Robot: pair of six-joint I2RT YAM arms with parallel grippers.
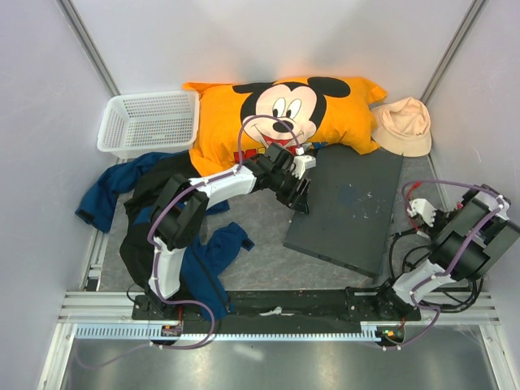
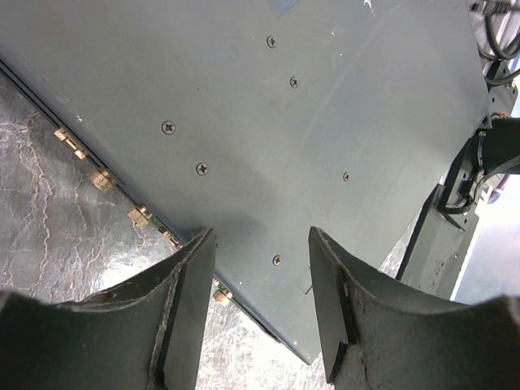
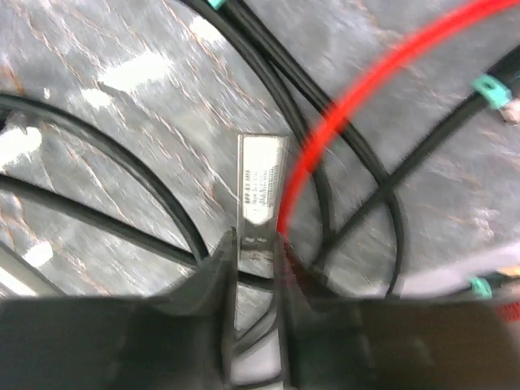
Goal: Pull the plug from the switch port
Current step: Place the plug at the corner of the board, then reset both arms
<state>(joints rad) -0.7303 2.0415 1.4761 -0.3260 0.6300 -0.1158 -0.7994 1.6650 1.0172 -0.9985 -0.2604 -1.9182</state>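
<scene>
The switch [image 1: 349, 203] is a flat dark grey box lying at an angle on the table. In the left wrist view its screwed top plate [image 2: 284, 106] fills the frame, with small brass fittings [image 2: 104, 180] along its left edge. My left gripper [image 1: 299, 191] hovers over the switch's near-left edge, open [image 2: 262, 244], with nothing between its fingers. My right gripper [image 1: 418, 210] is off to the right of the switch. In the right wrist view it is shut [image 3: 253, 237] on the plug [image 3: 262, 183], a slim metal module with a white label, held above the table among cables.
An orange Mickey Mouse pillow [image 1: 284, 110] lies behind the switch, a beige hat [image 1: 404, 126] beside it. A white basket [image 1: 150, 122] stands at the back left. Blue and black clothes [image 1: 162, 211] lie around the left arm. Black and red cables [image 3: 349, 106] loop under the right gripper.
</scene>
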